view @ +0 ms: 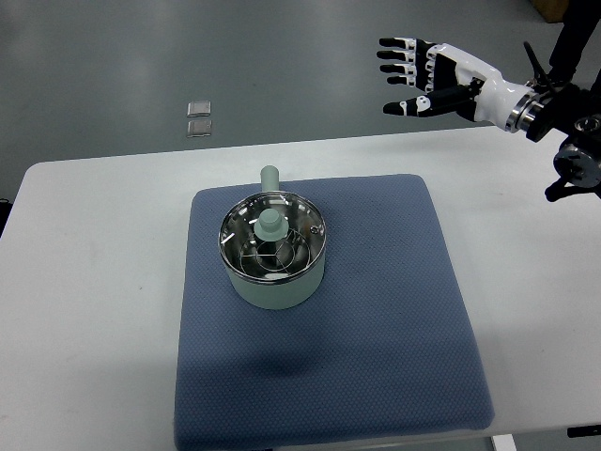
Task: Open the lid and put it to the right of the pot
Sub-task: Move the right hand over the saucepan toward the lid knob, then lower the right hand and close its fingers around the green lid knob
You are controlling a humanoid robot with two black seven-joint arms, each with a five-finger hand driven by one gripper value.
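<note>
A pale green pot (274, 252) stands on the blue mat (376, 319), its handle (269, 177) pointing to the far side. A glass lid (289, 252) with a metal rim and a green knob (270, 224) sits on the pot. My right hand (424, 77) hovers at the upper right, beyond the table's far edge, well away from the pot. Its fingers are spread, pointing left, and it holds nothing. The left arm does not show.
The mat lies on a white table (94, 282). Two small square clear items (198, 118) lie on the grey floor beyond the table. A brown box corner (549, 7) shows at the top right.
</note>
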